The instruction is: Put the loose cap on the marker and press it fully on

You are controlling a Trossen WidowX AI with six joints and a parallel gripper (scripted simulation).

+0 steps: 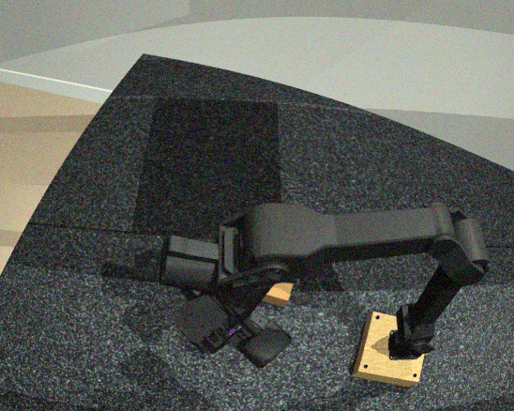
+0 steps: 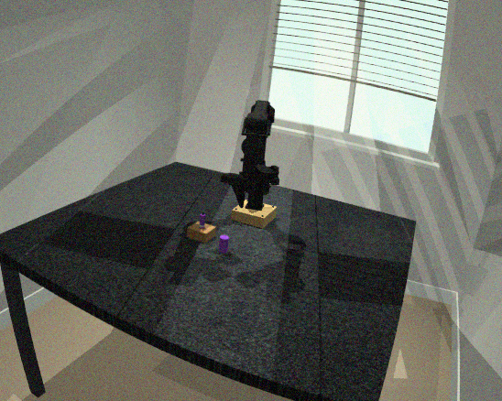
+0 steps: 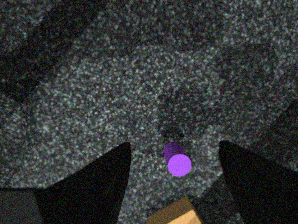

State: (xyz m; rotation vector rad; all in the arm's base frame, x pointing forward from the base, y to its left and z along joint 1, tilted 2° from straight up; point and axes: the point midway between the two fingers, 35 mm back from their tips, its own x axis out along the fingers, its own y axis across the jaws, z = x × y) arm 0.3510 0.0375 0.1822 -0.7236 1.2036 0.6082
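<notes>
The purple cap stands upright and loose on the dark table. In the top view only a sliver of the cap shows between the gripper parts. The purple marker stands in the wooden holder block, just left of the cap. The arm hides the marker in the top view. My gripper is open and empty. It points down and hangs well above the table, and the cap shows between its fingers in the wrist view.
The arm stands on a wooden base plate behind the holder block. The arm reaches out high from the base over the block. The table edge runs along the front and left.
</notes>
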